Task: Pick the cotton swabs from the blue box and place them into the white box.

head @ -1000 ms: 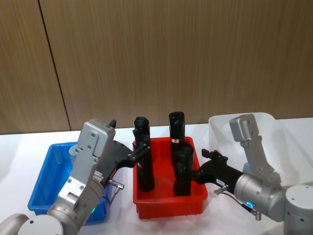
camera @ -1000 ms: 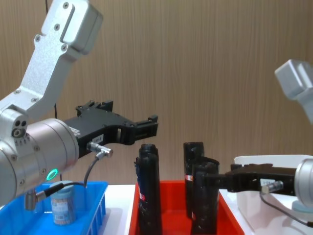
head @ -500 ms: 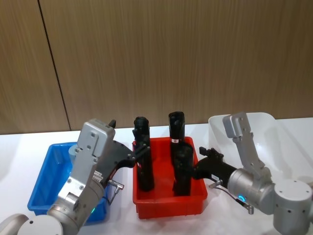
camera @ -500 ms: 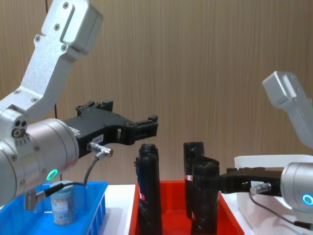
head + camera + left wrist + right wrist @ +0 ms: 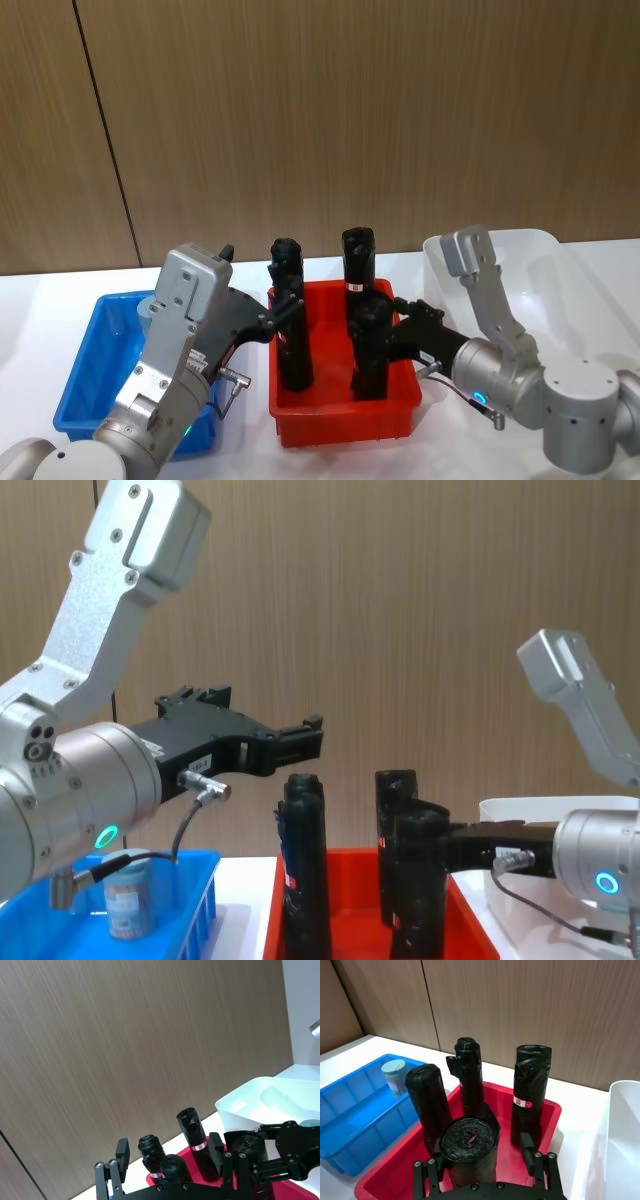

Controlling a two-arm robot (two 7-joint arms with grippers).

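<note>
We've got one tub of cotton swabs (image 5: 394, 1076) standing upright in the blue box (image 5: 350, 1125), near its far wall, and the white box (image 5: 560, 285) sits off to our right past the red tray (image 5: 345, 415). Our left gripper (image 5: 300, 742) hangs above the tray's black rolls (image 5: 292, 330), fingers spread and empty. Our right gripper (image 5: 485, 1170) reaches low over the tray, fingers spread either side of a black roll, not squeezing it.

The tub looks light, stiff and smooth-sided, probably slippery on the clear plastic. We'd pinch it across the body just under the pale lid, gently, so it doesn't squirt out or tip.
</note>
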